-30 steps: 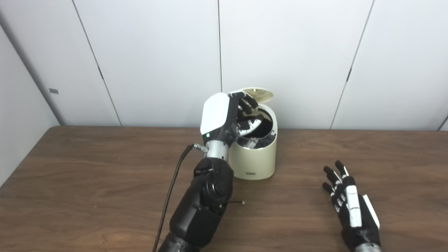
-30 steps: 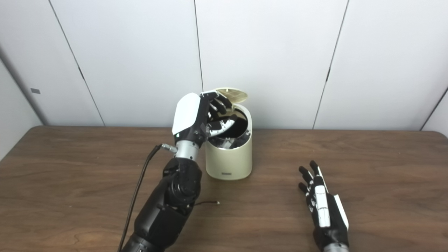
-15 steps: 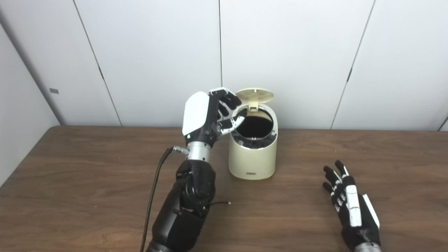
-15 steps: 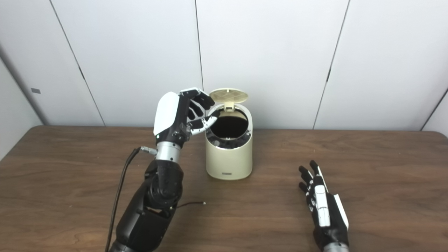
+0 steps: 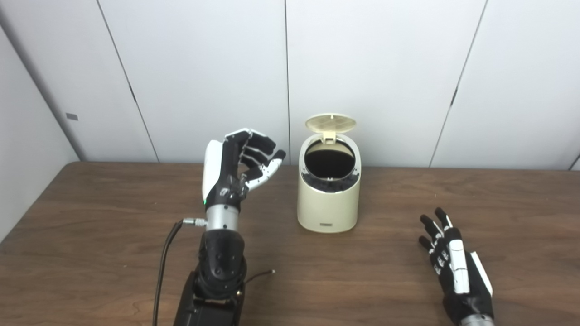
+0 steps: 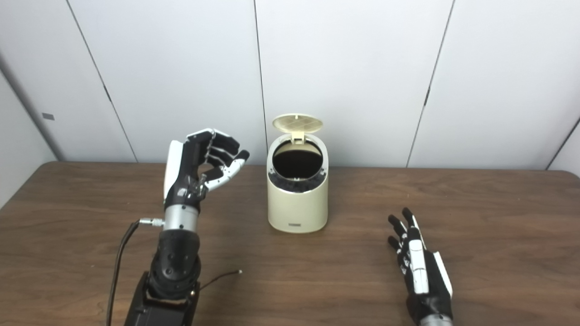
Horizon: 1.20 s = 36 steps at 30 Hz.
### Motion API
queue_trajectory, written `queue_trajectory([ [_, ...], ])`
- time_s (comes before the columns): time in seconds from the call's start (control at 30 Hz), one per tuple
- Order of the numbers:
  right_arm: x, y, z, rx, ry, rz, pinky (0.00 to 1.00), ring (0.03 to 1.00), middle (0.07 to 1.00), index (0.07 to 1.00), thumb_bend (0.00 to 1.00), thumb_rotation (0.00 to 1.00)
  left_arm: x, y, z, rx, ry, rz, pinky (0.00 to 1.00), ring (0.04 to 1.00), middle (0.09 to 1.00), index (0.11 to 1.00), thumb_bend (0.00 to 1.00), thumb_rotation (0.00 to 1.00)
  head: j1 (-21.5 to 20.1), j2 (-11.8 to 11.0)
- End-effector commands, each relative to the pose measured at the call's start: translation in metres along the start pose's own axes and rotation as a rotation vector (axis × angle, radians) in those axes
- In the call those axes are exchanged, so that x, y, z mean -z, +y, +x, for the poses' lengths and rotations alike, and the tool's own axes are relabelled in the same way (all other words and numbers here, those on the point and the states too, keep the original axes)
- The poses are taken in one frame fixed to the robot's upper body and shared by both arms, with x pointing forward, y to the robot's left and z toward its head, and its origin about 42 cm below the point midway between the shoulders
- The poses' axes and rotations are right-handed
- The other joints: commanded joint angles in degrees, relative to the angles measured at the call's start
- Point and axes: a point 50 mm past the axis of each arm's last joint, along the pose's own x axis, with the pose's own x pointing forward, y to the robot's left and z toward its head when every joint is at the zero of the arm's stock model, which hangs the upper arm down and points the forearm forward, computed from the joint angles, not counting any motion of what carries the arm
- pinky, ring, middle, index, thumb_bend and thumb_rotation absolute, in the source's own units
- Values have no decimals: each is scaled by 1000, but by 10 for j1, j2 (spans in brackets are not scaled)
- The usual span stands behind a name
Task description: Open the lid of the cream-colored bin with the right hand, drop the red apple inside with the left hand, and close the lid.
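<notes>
The cream-colored bin (image 5: pixel 327 203) stands on the wooden table (image 5: pixel 90 235) near the back wall. Its round lid (image 5: pixel 330 122) is tipped up and open, and the dark inside shows. No apple is in view. My left hand (image 5: pixel 235 165) is raised to the left of the bin, apart from it, fingers curled loosely and holding nothing. My right hand (image 5: pixel 455 267) is held above the table at the front right, fingers spread and empty.
A black cable (image 5: pixel 165 253) runs from my left wrist down to the front edge. A thin wire end (image 5: pixel 265 274) lies on the table beside my left forearm. White wall panels stand right behind the bin.
My left hand has drawn back from over the bin's opening to the left. The lid stays up. The right hand has not moved.
</notes>
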Motion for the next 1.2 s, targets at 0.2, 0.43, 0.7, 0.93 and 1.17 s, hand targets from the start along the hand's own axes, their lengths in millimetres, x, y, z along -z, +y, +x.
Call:
queue_trajectory([
  [0.2,-8,-1,4,-3,-20,5,987,982,928,996,566,1000,14,17,-23,-26,53,-101,410,464,469,518,512,0,-1,4],
  [0.43,-13,-3,4,-14,-39,2,988,994,941,1000,576,1000,43,31,-40,82,113,-201,638,692,735,723,454,605,-3,7],
  [0.7,-22,-3,9,-6,-72,14,985,1000,992,995,589,1000,65,37,-61,184,182,-310,913,910,923,911,514,833,-9,10],
  [0.93,-38,-11,23,-32,-101,-40,1000,1000,1000,1000,604,1000,76,39,-83,220,207,-355,1000,999,1000,1000,525,987,-17,15],
  [1.17,-66,-14,52,-51,-163,-98,1000,1000,1000,986,610,1000,92,42,-97,192,220,-352,1000,1000,1000,1000,535,999,-25,17],
])
